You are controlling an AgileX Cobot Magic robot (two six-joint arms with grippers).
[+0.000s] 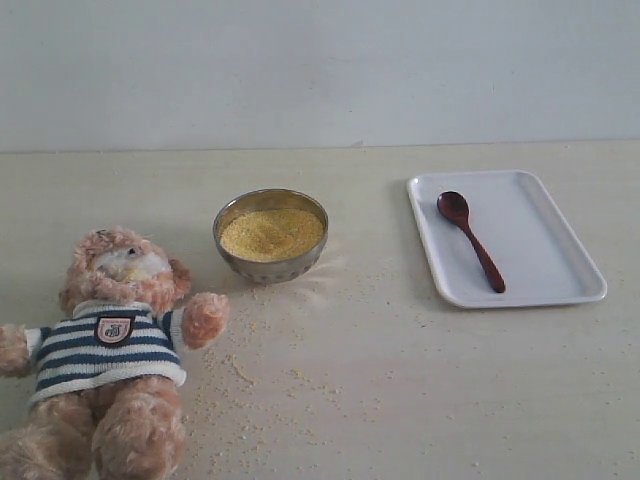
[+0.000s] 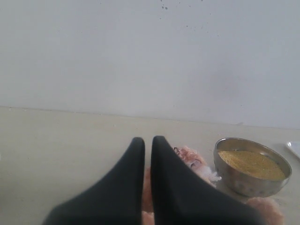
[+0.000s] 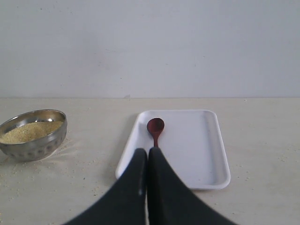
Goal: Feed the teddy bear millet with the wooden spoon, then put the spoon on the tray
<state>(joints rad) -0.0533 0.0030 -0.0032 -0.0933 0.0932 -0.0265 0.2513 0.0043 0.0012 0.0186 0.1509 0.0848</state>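
The spoon (image 1: 470, 240) lies on the tray (image 1: 545, 215), on the tray's left half, with its oval bowl at the far end and its slim handle running toward the near edge and a little to the right. No gripper touches it. The white tray sits flat on the right side of the pale surface (image 1: 420, 390). Left of it, near the middle, stands a round metal bowl (image 1: 270, 266) filled with millet (image 1: 271, 233). More grains (image 1: 240, 370) are scattered on the surface in front of the bowl and toward the near left. At the near left the bear (image 1: 105, 350) lies on its back in a striped shirt, its head toward the far side and one paw reaching toward the bowl. A plain light wall (image 1: 320, 70) rises behind the surface. The right gripper (image 3: 147, 151) has its two dark fingers pressed together, holding nothing, with its tips held back from the tray and the spoon. The left gripper (image 2: 148, 139) also has its fingers drawn together with nothing between them, and it is held back from the bear, with the bowl to its right.
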